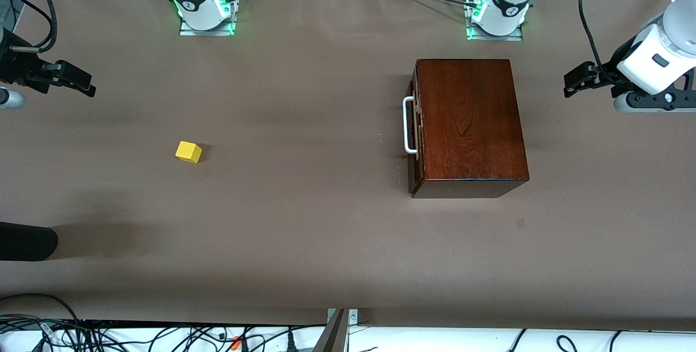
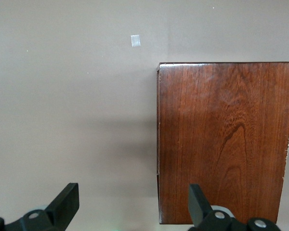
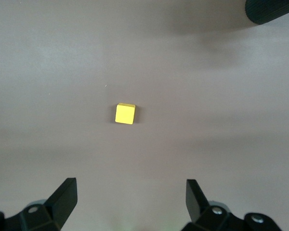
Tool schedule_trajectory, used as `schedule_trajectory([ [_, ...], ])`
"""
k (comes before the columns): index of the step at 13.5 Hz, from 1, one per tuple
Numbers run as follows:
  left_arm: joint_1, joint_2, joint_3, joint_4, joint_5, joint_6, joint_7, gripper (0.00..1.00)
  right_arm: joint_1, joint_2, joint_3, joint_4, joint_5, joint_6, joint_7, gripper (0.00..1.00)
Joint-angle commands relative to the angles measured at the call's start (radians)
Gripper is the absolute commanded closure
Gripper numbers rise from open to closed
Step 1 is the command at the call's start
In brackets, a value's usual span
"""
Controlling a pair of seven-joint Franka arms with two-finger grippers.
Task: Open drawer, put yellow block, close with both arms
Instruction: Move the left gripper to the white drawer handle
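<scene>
The glossy mahogany box (image 1: 467, 123) stands toward the left arm's end of the table. Its drawer (image 1: 417, 134) is shut, and the white bar handle (image 1: 408, 126) faces the right arm's end. The yellow block (image 1: 188, 152) lies on the table toward the right arm's end, well apart from the box. My left gripper (image 1: 570, 84) is open and empty, over the table beside the box's back end. Its wrist view shows the box top (image 2: 226, 139) ahead of the open gripper (image 2: 133, 202). My right gripper (image 1: 89, 84) is open and empty, and in its wrist view (image 3: 131, 199) the block (image 3: 124, 113) lies ahead.
A black rounded object (image 1: 27, 240) juts in at the right arm's end, nearer the front camera than the block; it also shows in the right wrist view (image 3: 272, 9). A small grey patch (image 1: 520, 223) marks the table near the box. Cables run along the front edge.
</scene>
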Motion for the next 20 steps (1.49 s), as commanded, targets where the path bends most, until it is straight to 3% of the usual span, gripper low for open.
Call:
schedule_trajectory([
  [1,-0.023,0.009,-0.004,0.022,0.011,-0.022,-0.004,0.0,-0.011,-0.011,0.008,0.001,-0.001,0.001,0.013,0.0],
  [5,-0.058,0.016,-0.073,0.024,0.009,-0.016,-0.018,0.0,-0.011,-0.012,0.008,0.001,-0.001,-0.004,0.013,0.0],
  [8,-0.058,0.081,-0.188,0.036,0.011,0.013,-0.062,0.0,-0.011,-0.012,0.008,0.002,0.001,-0.003,0.013,0.0],
  [12,-0.072,0.196,-0.338,0.085,0.02,0.08,-0.304,0.0,-0.011,-0.012,0.008,0.003,0.001,0.001,0.013,0.0],
  [16,-0.231,0.308,-0.351,0.084,0.054,0.192,-0.563,0.0,-0.011,-0.012,0.008,0.003,0.001,-0.006,0.013,0.0],
  [20,-0.383,0.417,-0.351,0.078,0.23,0.205,-0.737,0.0,-0.011,-0.012,0.01,0.003,-0.001,-0.003,0.013,0.0],
])
